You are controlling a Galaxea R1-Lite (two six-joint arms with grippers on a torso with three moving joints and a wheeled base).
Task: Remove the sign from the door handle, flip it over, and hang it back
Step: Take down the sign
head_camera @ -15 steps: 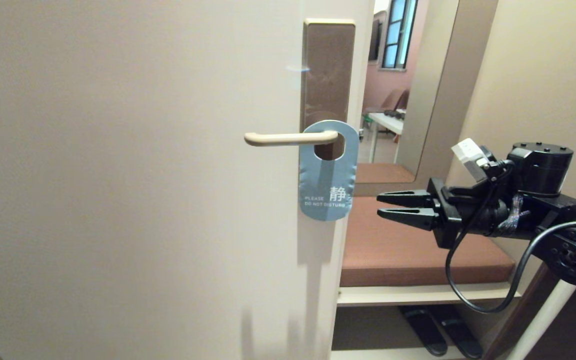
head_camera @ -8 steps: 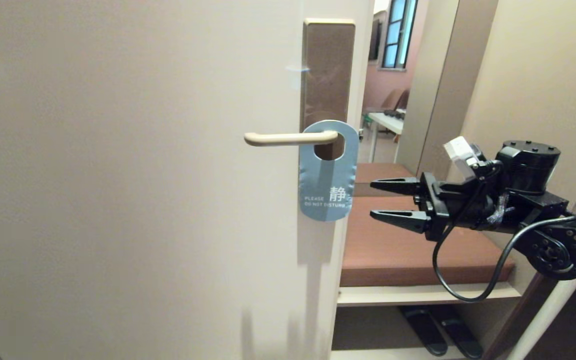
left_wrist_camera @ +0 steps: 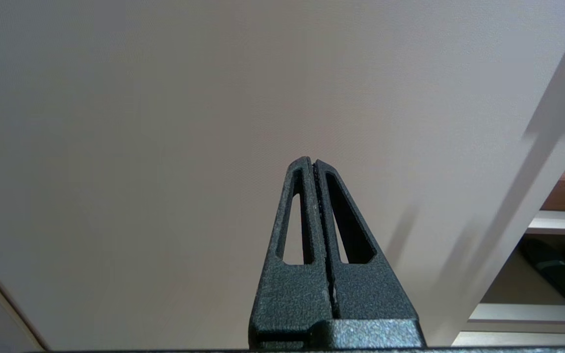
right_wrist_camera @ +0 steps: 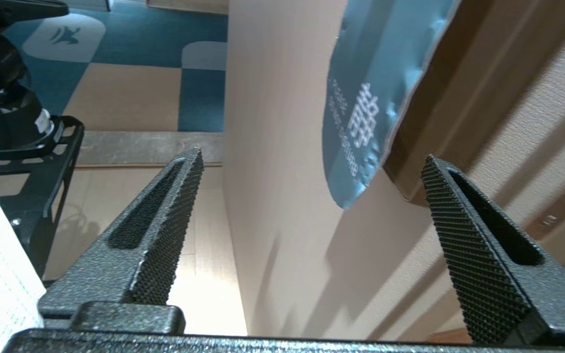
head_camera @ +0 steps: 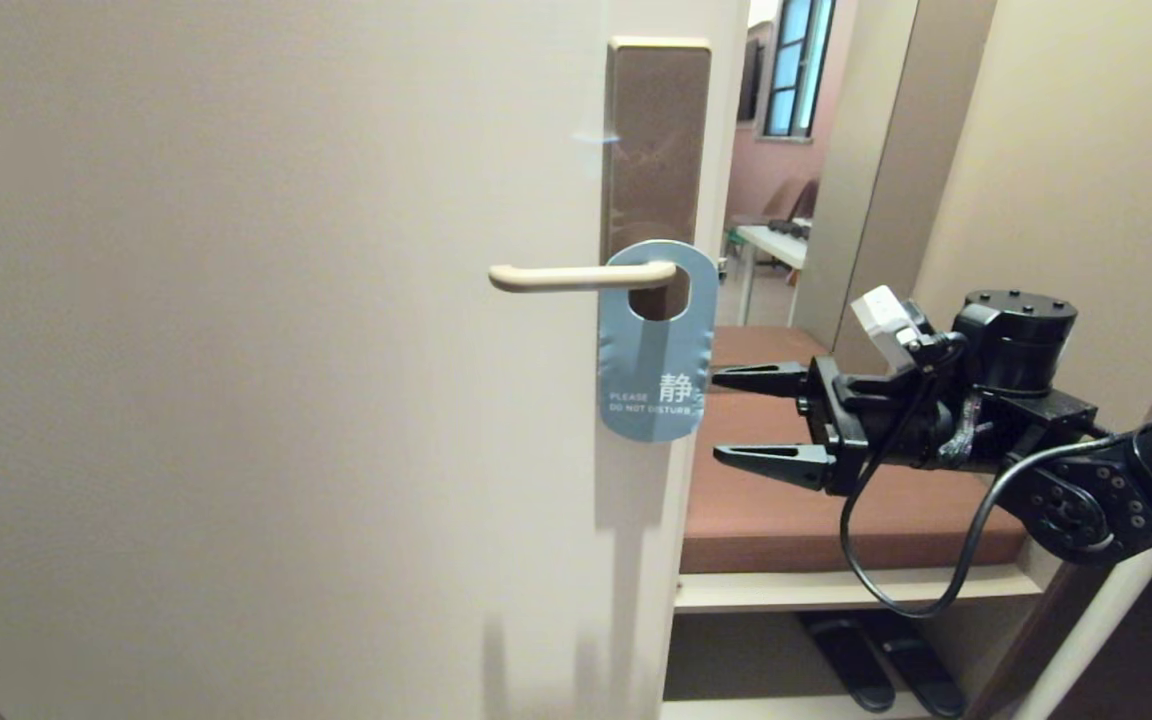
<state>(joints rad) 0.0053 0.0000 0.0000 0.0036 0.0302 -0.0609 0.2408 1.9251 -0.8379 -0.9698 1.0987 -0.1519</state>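
The sign (head_camera: 654,345) hangs by its round hole on the cream door handle (head_camera: 576,277), blue face with white text outward, in front of the brown plate's lower end. My right gripper (head_camera: 718,416) is open just right of the sign's lower edge, level with its text, touching nothing. In the right wrist view the sign (right_wrist_camera: 375,93) lies beyond the spread fingertips (right_wrist_camera: 429,169), nothing between them. My left gripper (left_wrist_camera: 311,161) is shut and empty, facing the bare door, out of the head view.
The cream door (head_camera: 266,400) fills the left. Past its edge stands a bench with a brown cushion (head_camera: 816,500) under my right arm, dark slippers (head_camera: 881,660) on the shelf below. A beige wall (head_camera: 1086,160) is at right.
My right gripper has moved left toward the sign and its jaws have spread from partly open to wide. The sign, handle and left gripper have not moved.
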